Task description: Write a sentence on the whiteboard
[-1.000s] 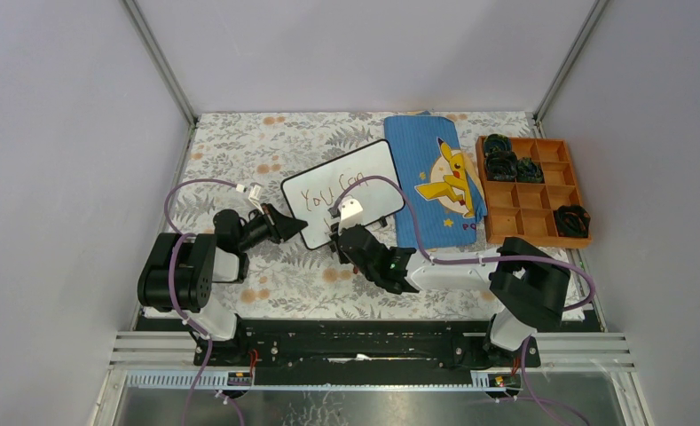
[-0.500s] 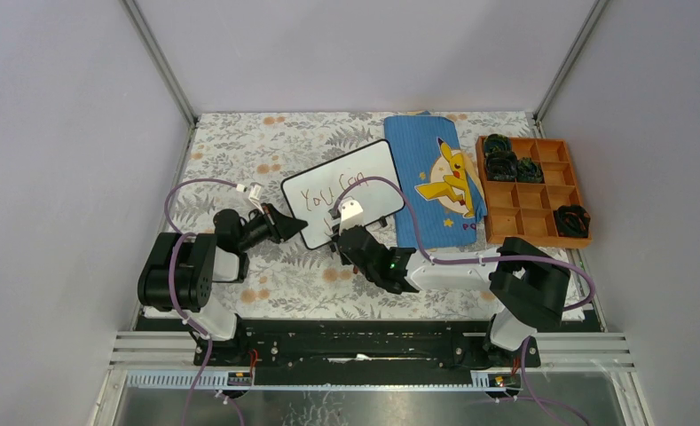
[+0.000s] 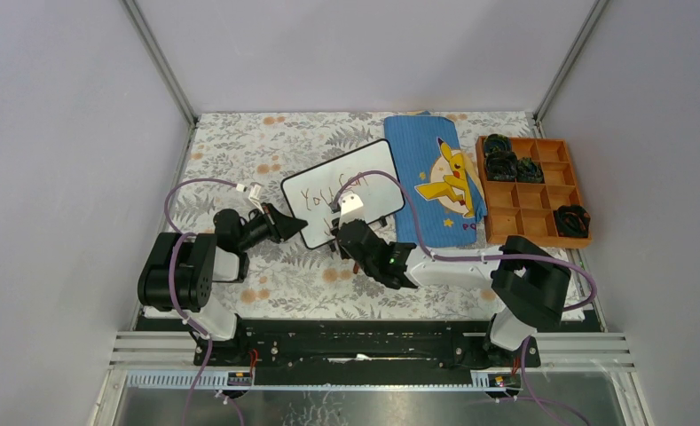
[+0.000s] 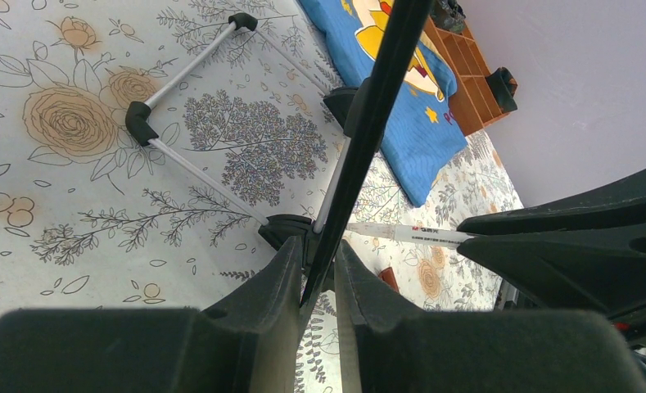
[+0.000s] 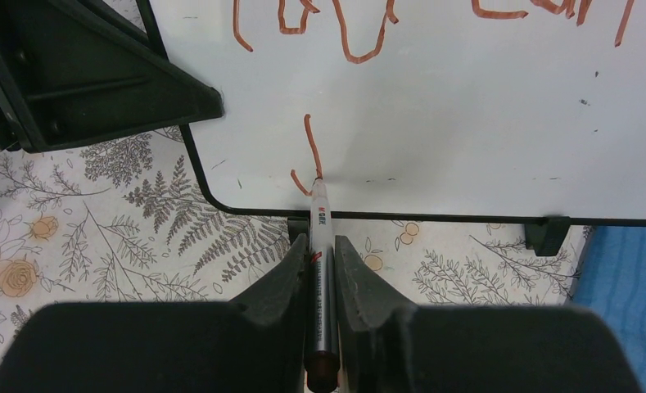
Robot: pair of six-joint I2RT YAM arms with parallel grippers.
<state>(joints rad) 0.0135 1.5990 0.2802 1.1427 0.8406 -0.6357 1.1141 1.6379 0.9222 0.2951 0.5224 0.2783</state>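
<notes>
The whiteboard (image 3: 350, 182) stands tilted on the floral table, its white face (image 5: 467, 123) filling the upper part of the right wrist view. Of the sentence (image 5: 360, 24), red-brown "You Can" runs along the board's top line. A short new stroke (image 5: 309, 143) sits below it near the bottom rim. My left gripper (image 4: 319, 246) (image 3: 290, 227) is shut on the whiteboard's black-rimmed edge (image 4: 372, 115) at its lower left corner. My right gripper (image 5: 319, 241) (image 3: 340, 227) is shut on a grey-and-white marker (image 5: 317, 246), whose tip touches the board at the end of the stroke. The same marker (image 4: 409, 235) shows beside the board in the left wrist view.
A blue cloth (image 3: 430, 182) with a yellow cartoon figure lies right of the board. Further right stands an orange compartment tray (image 3: 532, 209) holding dark items. The board's black foot (image 5: 546, 236) rests on the cloth-covered table. Walls close in the table at the left, back and right.
My right gripper has crept a little up and left along the board's lower part with the marker. The left gripper and the board have stayed put.
</notes>
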